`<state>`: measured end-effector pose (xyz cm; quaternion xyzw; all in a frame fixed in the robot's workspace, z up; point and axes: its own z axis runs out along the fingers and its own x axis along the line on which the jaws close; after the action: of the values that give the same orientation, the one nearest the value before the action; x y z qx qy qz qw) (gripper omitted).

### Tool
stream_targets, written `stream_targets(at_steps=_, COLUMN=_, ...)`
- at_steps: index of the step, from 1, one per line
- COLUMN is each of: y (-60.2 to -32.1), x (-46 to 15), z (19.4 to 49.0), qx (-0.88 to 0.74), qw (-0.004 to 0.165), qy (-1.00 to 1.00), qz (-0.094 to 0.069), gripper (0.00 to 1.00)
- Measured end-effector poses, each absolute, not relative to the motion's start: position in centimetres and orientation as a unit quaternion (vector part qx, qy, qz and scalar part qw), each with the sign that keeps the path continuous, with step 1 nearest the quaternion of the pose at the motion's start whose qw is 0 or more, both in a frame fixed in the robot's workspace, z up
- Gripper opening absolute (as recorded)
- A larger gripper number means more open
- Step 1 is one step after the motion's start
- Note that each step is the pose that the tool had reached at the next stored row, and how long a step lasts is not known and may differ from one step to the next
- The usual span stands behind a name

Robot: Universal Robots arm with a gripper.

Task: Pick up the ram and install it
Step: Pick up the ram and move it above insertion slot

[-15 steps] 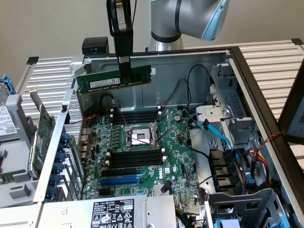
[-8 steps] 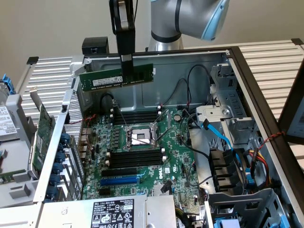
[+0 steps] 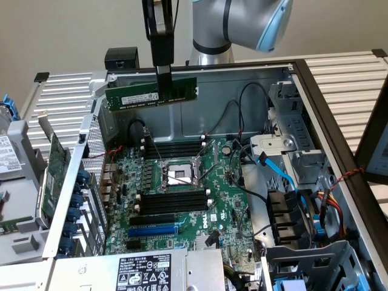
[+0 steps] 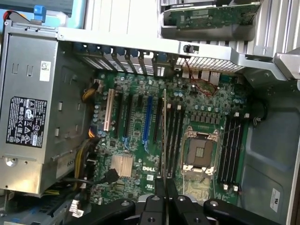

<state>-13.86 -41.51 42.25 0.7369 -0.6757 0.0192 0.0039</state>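
Ram (image 3: 136, 95) hangs in the air above the open case (image 3: 254, 91), near the case wall on the arm's side and well clear of the motherboard (image 3: 224, 176). The gripper (image 3: 162, 76) is clamped on its top edge, close to the middle, with the jaws together on the thin board. The stick sits level, label face out, its long edge running roughly along the black memory slots (image 3: 176, 200) that lie on either side of the processor socket (image 3: 179, 176).

In the wrist view the ram (image 4: 164, 126) shows edge-on as a thin line rising from the gripper (image 4: 165, 188), parallel to the slot bank (image 4: 174, 136) and just beside it rather than over a slot.

The step in hand looks like lining the stick up over a slot. Done well, it probably calls for a small sideways correction while high, holding the board upright and parallel to the slot, matching its notch to the slot's key, and a straight, even descent. Whether the end clips stand open cannot be told.
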Motion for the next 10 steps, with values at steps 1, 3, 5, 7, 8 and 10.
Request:
stream_targets(at_steps=1, y=-41.28, x=-13.83, z=42.22, qx=0.737, qw=0.004, qy=-0.676, qz=0.019, gripper=0.13)
stream_targets(at_steps=3, y=-40.89, x=-13.72, z=42.18, qx=0.737, qw=0.003, qy=-0.676, qz=0.020, gripper=0.13)
stream_targets(at_steps=5, y=-40.71, x=-13.53, z=42.15, qx=0.736, qw=0.003, qy=-0.677, qz=0.020, gripper=0.13)
stream_targets(at_steps=7, y=-40.59, x=-13.34, z=42.13, qx=0.734, qw=0.003, qy=-0.678, qz=0.020, gripper=0.13)
stream_targets(at_steps=8, y=-40.55, x=-13.25, z=42.10, qx=0.733, qw=0.003, qy=-0.679, qz=0.021, gripper=0.13)
stream_targets(at_steps=10, y=-40.51, x=-13.13, z=42.05, qx=0.731, qw=0.003, qy=-0.682, qz=0.021, gripper=0.13)
